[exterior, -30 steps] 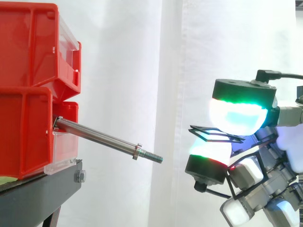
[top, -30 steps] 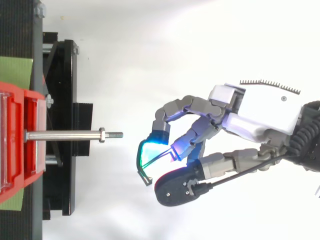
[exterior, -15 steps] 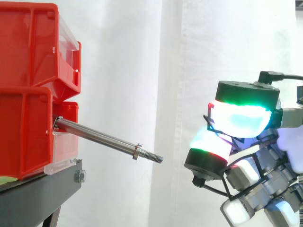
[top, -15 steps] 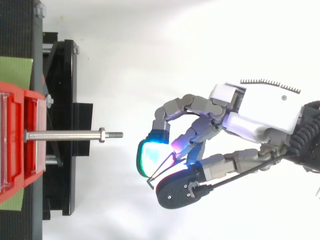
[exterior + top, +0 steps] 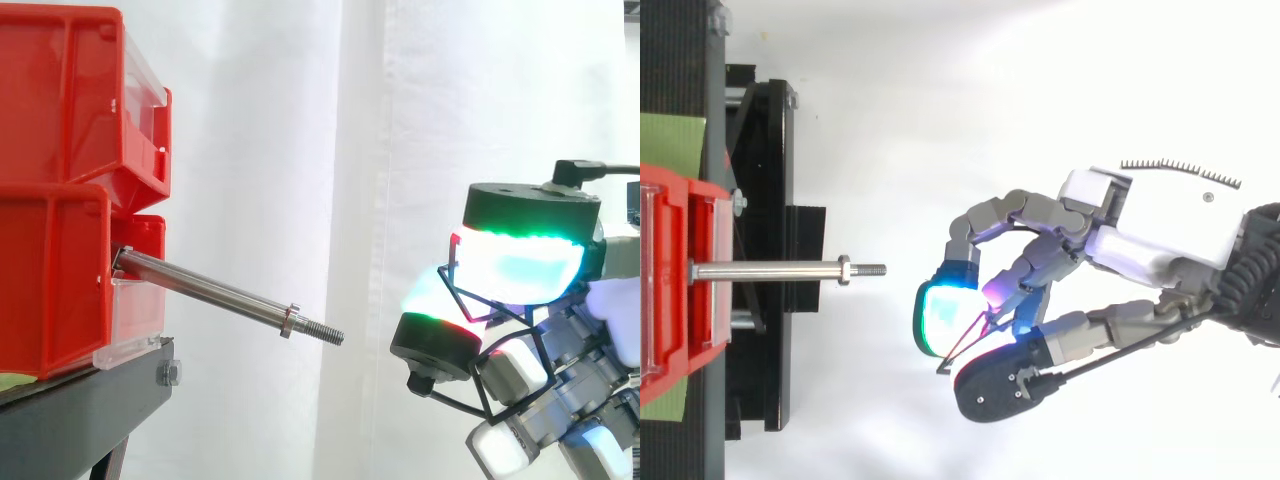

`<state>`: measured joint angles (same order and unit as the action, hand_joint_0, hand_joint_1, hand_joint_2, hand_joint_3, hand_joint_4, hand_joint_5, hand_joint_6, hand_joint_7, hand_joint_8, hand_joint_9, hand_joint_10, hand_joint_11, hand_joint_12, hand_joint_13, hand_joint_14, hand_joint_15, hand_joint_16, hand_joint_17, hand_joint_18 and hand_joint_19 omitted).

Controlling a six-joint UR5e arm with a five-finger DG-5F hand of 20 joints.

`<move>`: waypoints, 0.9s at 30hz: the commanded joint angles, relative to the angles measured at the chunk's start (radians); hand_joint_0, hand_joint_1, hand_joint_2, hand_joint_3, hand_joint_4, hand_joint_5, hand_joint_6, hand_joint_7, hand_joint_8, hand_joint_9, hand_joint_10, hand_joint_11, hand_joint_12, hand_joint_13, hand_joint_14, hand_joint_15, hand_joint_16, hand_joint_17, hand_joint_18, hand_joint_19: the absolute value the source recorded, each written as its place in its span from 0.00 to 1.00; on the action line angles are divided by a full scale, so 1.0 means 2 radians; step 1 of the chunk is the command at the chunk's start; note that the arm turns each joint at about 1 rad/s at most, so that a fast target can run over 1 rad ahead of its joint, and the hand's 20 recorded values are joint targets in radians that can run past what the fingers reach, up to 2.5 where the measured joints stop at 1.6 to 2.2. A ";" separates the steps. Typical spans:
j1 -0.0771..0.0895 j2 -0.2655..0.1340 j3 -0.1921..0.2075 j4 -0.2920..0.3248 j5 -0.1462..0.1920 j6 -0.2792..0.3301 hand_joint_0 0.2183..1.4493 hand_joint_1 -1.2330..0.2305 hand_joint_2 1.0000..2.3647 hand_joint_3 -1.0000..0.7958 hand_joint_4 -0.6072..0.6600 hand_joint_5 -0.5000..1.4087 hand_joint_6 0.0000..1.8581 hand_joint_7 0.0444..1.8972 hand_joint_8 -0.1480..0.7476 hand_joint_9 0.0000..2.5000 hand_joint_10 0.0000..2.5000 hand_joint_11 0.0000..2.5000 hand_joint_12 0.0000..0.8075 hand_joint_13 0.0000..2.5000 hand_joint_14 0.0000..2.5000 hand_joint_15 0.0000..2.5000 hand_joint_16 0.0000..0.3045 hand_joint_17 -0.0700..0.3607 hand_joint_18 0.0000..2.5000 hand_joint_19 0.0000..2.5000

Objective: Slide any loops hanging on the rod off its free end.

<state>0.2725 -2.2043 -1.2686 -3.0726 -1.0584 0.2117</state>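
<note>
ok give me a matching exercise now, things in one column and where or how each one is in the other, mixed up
Things:
1. rod
2. loop
3. red bins
4. black stand

Places or states:
a. pinched in the hand, clear of the rod
b. under the bins
c. stacked one on the other at the left
d. bare, jutting from the lower bin

Pairs: 1-d, 2-a, 3-c, 4-b
</note>
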 commanded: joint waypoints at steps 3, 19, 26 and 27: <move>0.000 0.000 0.000 0.000 0.000 0.000 0.34 0.37 0.00 0.28 0.60 0.17 0.47 0.55 0.53 0.43 0.01 0.31 0.43 0.37 0.00 0.13 0.17 0.43 0.40 0.29; 0.000 -0.001 0.000 -0.012 0.000 0.000 0.34 0.53 0.01 0.33 0.63 0.18 0.44 0.49 0.54 0.42 0.01 0.27 0.43 0.36 0.00 0.13 0.17 0.44 0.39 0.32; 0.000 -0.001 0.000 -0.012 0.000 0.000 0.33 0.56 0.00 0.31 0.62 0.19 0.41 0.53 0.54 0.42 0.01 0.27 0.42 0.36 0.00 0.13 0.17 0.43 0.39 0.32; 0.000 0.000 0.000 -0.012 0.000 0.000 0.33 0.55 0.00 0.31 0.62 0.19 0.41 0.53 0.54 0.42 0.01 0.27 0.42 0.36 0.01 0.13 0.17 0.43 0.39 0.32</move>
<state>0.2730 -2.2050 -1.2686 -3.0954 -1.0584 0.2117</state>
